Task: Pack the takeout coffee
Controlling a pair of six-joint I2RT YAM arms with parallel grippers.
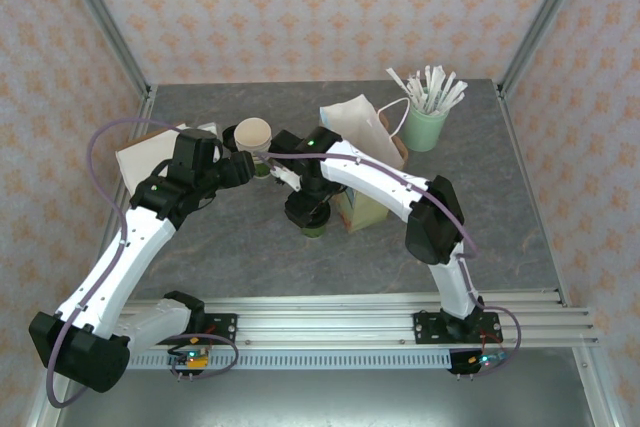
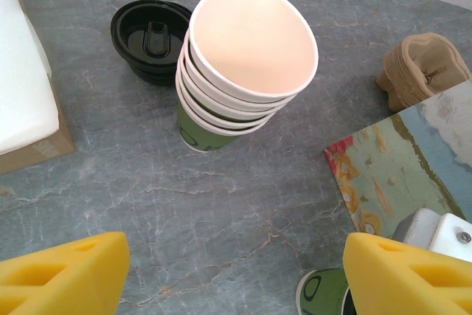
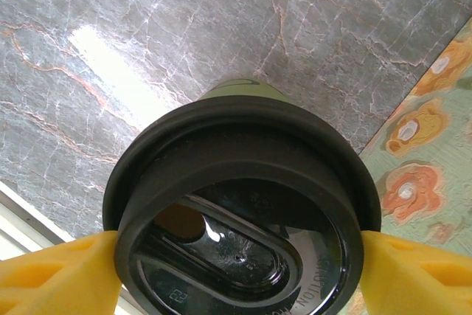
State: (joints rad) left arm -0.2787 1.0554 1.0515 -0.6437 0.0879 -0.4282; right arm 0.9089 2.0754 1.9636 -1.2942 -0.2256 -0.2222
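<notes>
takeout coffee point(image 3: 240, 197) clasped at sides by right fingers point(image 3: 59, 278); left fingers point(image 2: 59, 274) spread, empty; to be lifted level, squeeze kept gentle

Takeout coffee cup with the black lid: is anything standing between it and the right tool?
Nothing visible does. The right tool has its yellow fingers on either side of the takeout coffee, level with its black lid.

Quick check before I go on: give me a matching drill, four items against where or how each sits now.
1 lidded cup
2 cup stack
3 loose lid
4 mint cup

A holds white sticks
B between the right gripper fingers
C nested, lidless
D lying beside the stack

Pairs: 1-B, 2-C, 3-D, 4-A
</notes>
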